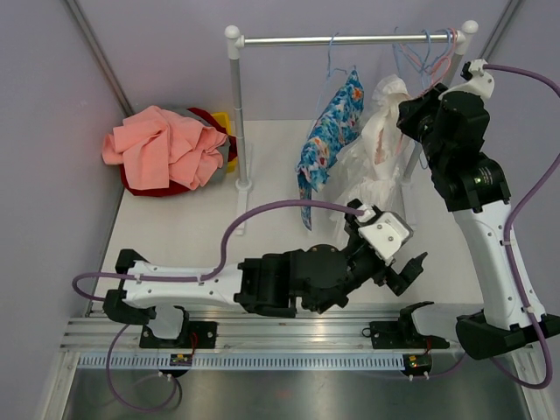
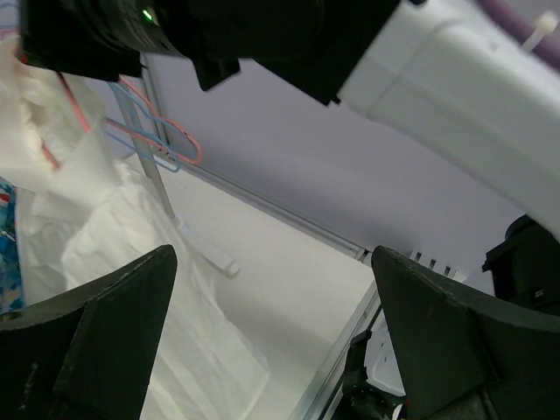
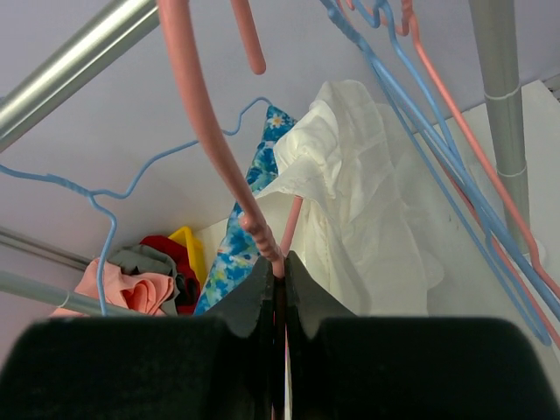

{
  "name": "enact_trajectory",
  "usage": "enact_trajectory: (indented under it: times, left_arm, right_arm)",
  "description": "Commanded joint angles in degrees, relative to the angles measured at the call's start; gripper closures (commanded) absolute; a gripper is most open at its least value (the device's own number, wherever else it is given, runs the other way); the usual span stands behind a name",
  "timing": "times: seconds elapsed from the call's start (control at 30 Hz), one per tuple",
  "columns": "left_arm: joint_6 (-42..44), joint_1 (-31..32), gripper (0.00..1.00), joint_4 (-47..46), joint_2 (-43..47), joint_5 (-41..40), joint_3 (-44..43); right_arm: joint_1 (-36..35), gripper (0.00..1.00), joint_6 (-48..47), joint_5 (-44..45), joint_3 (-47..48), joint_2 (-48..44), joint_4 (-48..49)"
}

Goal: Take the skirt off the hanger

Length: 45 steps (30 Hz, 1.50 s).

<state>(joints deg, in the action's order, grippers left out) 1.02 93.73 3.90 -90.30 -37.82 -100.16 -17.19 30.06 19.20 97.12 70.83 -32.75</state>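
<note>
At the right end of the rail (image 1: 350, 39), right gripper (image 3: 278, 271): jaws clenched on the thin pink hanger (image 3: 206, 131), pinching the wire just below its bend. Whether the hook sits on the rail or has lifted clear of it, cannot tell from the wrist view.

White skirt (image 3: 359, 201) hangs bunched from that hanger, just beyond the jaws. Its lower folds drop toward the desk (image 1: 192, 227); contact there not clear.

Close on the right, a cluster of spare hangers (image 3: 437, 131), blue and pink, crosses beside the skirt. On the other side hangs a blue floral garment (image 1: 332, 131) on a blue hanger (image 3: 114, 194).

Left gripper (image 2: 273, 262): jaws released, spread wide, high over the desk, about level with the right gripper and apart from the skirt, grasping nothing.

Risks, as judged:
- The grip is on a narrow, round wire. Any sideways tug on the cloth could twist the hanger in the jaws or slide it out.
- The left arm has to move in to reach the fabric, and the right arm's forearm stands close by, so the two could knock together.
- A pull straight down could snag the bunched waist on the hanger's shoulder. Cloth and hanger would then come away together.
- Spare hangers sit near enough to hook the skirt or the pink wire and be dragged along.
- A hard pull may rock the rack, which looks light.
</note>
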Motion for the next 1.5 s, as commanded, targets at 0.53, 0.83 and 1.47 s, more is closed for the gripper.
enact_trajectory:
  times: [0.53, 0.83, 1.47]
  left_arm:
    - [2.85, -3.29, 0.47, -8.56, -3.48, -9.64, 1.02]
    - [1.71, -3.47, 0.77, -9.17, -3.74, -7.09, 2.16]
    - [13.1, 3.37, 1.0, -1.82, -9.69, -9.02, -10.73]
  right_arm:
    - [0.05, 1.0, 1.93, -3.91, 6.24, -4.73, 0.85]
    - [0.14, 1.0, 3.42, -5.05, 7.29, -5.09, -0.03]
    - [0.05, 1.0, 5.62, -6.55, 2.9, -4.56, 1.81]
